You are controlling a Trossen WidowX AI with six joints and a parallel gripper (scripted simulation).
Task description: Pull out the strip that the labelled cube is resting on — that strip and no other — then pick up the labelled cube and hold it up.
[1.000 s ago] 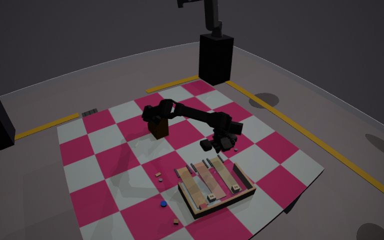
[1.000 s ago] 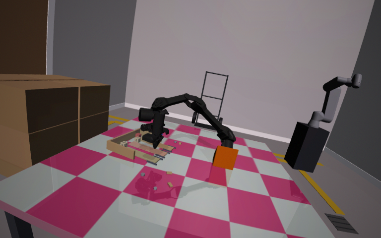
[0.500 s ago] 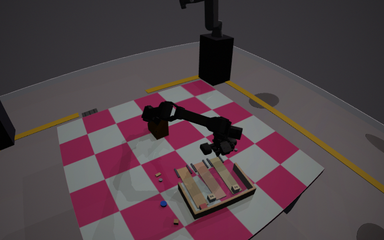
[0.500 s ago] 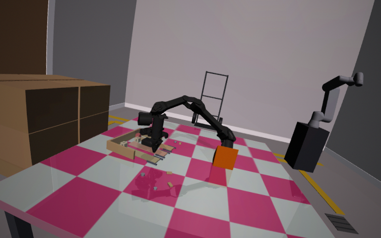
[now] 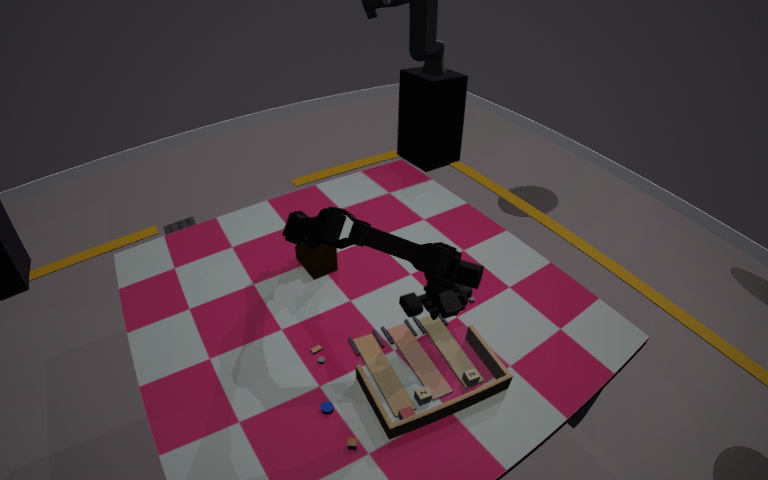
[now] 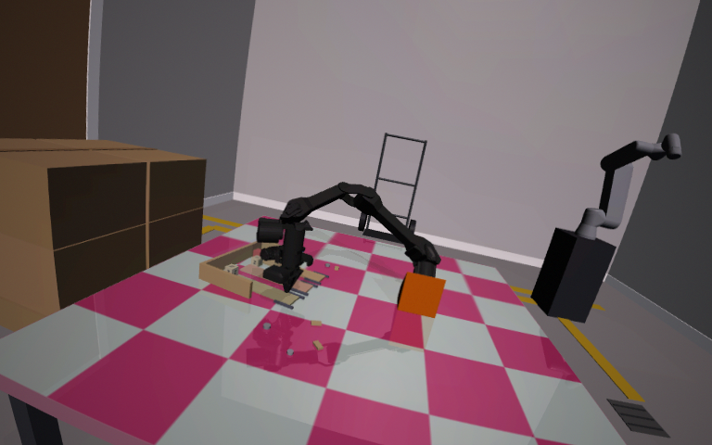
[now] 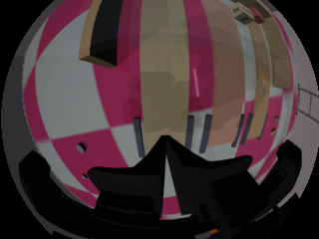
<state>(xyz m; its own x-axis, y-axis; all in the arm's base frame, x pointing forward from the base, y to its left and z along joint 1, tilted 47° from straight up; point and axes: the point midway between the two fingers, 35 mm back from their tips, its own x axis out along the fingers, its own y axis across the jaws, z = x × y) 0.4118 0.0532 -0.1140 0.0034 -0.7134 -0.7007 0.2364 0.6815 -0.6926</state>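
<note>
Pale strip (image 5: 451, 346) (image 6: 269, 293) (image 7: 164, 65) prob. just blw pincer (image 5: 442, 315) (image 6: 287, 286) (image 7: 165, 138)

This looks like a robot lab or workshop laid out in a warehouse-like room, with plain grey walls, a bare floor marked by yellow lines (image 5: 594, 254) (image 6: 603, 362) and a floor grate (image 5: 179, 224) (image 6: 637, 417). A second robot arm (image 5: 423, 33) (image 6: 607, 197) stands on a dark pedestal (image 5: 431, 120) (image 6: 572, 275) near the pink-and-white checked surface (image 5: 243, 345) (image 6: 377, 419) (image 7: 65, 100). Big cardboard boxes (image 6: 99, 209) are stacked on one side, and a hand truck (image 6: 396, 180) stands by the far wall (image 6: 472, 105), adding to the storeroom look.
</note>
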